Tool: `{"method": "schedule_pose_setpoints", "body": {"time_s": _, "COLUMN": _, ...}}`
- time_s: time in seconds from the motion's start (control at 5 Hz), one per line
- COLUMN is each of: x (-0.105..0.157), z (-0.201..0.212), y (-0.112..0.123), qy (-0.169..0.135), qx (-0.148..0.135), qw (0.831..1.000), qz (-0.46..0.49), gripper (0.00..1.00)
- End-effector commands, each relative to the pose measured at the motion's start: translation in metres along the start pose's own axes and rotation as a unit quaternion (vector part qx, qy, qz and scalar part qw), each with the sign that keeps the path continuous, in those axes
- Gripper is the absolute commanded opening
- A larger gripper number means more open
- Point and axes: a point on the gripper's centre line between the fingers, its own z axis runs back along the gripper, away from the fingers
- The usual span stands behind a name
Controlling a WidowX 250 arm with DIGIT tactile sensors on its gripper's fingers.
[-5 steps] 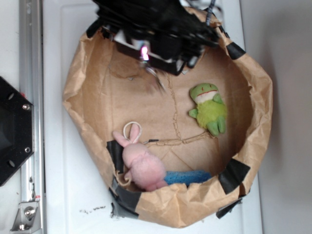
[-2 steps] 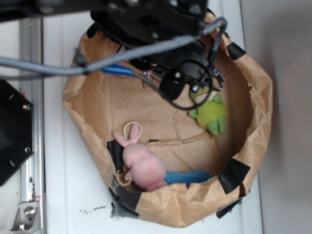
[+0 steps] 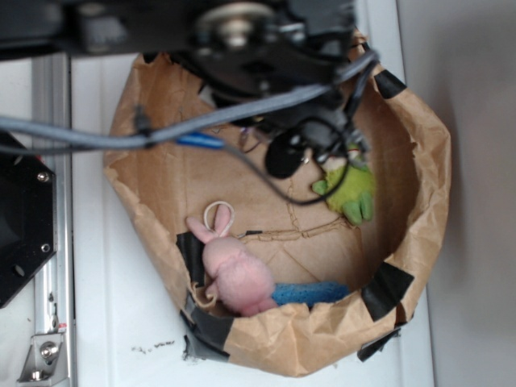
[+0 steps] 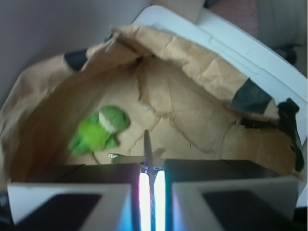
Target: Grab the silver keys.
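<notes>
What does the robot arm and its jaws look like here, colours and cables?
The arm is black, blurred, with a silver round cap on top. A grey braided cable and thin black wires trail off it, plus a blue piece. In the wrist view the jaws look like pale blocks with dark faces.

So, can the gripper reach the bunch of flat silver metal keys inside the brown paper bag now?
Probably yes: the gripper already looks shut on one thin blade of the silver keys; the green frog plush lies apart, not in the way.
</notes>
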Motion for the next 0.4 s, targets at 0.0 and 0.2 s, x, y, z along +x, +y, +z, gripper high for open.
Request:
{"method": "schedule_pose_setpoints", "body": {"time_s": 0.0, "x": 0.0100, "z": 0.0072, "y": 0.0167, "qy": -0.036, "qx": -0.017, "qw": 0.999, "qz": 0.006, "gripper": 0.00}}
{"method": "schedule_pose_setpoints", "body": {"time_s": 0.2, "x": 0.0098, "z": 0.0049, "y": 0.0171, "qy": -0.036, "qx": -0.008, "qw": 0.999, "qz": 0.015, "gripper": 0.00}}
